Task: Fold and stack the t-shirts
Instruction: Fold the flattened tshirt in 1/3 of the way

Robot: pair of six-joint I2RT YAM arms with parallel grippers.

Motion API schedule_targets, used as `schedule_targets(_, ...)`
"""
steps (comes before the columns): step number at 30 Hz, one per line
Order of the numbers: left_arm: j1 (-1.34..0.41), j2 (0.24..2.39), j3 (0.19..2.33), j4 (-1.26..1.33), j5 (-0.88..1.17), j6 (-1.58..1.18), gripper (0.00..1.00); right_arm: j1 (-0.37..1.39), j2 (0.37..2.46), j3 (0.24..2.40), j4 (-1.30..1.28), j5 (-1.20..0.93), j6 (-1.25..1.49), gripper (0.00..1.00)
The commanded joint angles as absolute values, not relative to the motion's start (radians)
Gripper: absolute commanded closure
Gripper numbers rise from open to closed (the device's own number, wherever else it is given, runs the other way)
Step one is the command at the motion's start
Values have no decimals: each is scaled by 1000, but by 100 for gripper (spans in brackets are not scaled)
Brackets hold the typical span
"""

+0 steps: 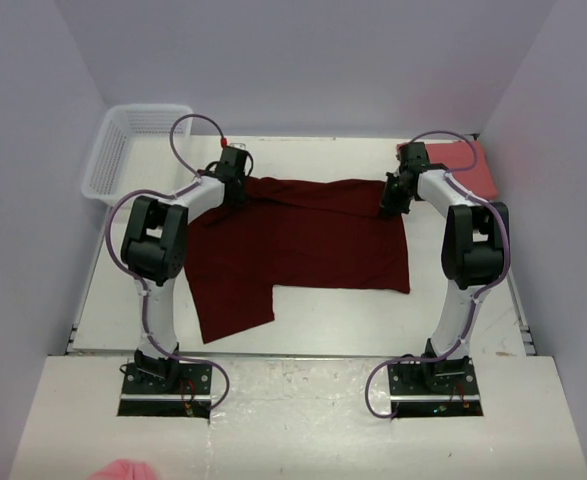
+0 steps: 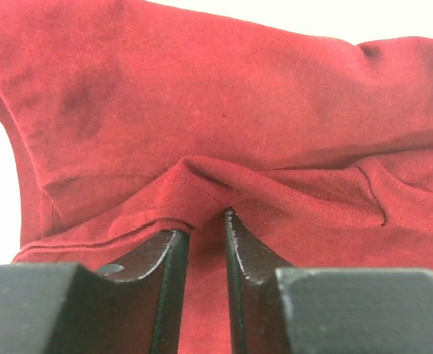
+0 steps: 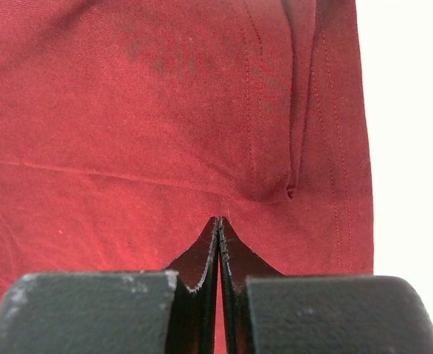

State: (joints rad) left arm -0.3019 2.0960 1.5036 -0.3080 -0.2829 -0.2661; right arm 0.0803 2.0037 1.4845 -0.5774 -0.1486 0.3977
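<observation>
The dark maroon t-shirt [image 1: 303, 240] lies spread on the white table, one part hanging toward the near edge at the left. My left gripper [image 1: 235, 187] sits at its far left corner. In the left wrist view the left gripper [image 2: 205, 223] is closing on a bunched fold of the shirt's hem [image 2: 194, 184]. My right gripper [image 1: 391, 200] is at the shirt's far right corner. In the right wrist view the right gripper [image 3: 218, 219] has its jaws pressed together, with the maroon t-shirt [image 3: 164, 110] lying beneath the tips. The salmon pink t-shirt [image 1: 468, 160] lies folded at the back right.
A white mesh basket [image 1: 123, 150] stands at the back left corner by the wall. A bit of pink cloth [image 1: 123, 470] shows at the bottom edge, in front of the arm bases. Walls close in the table on three sides.
</observation>
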Motion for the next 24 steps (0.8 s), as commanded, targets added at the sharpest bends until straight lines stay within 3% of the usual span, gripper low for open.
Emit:
schedule_targets(1,-293,2098,1546,-282,-261,-242,75,74,1997,1522,-580,-143,379,100)
schedule_targets(4,-293,2092,1546,-279,-264,-239,78,75,2002,1523,-580,-143,379,100)
schedule_targets(7,-293,2086,1543,-278,-265,-241,88,75,2003,1520,-580,-120,382,100)
schedule_targets(9,-293,2076,1531,-273,-261,-245,100,74,2003,1519,-583,-98,387,100)
schedule_targets(16,-293,2013,1485,-267,-227,-262,100,51,2011,1538,-629,23,414,94)
schedule_targets(24,-299,1956,1444,-264,-155,-302,100,41,2051,1591,-687,-40,434,94)
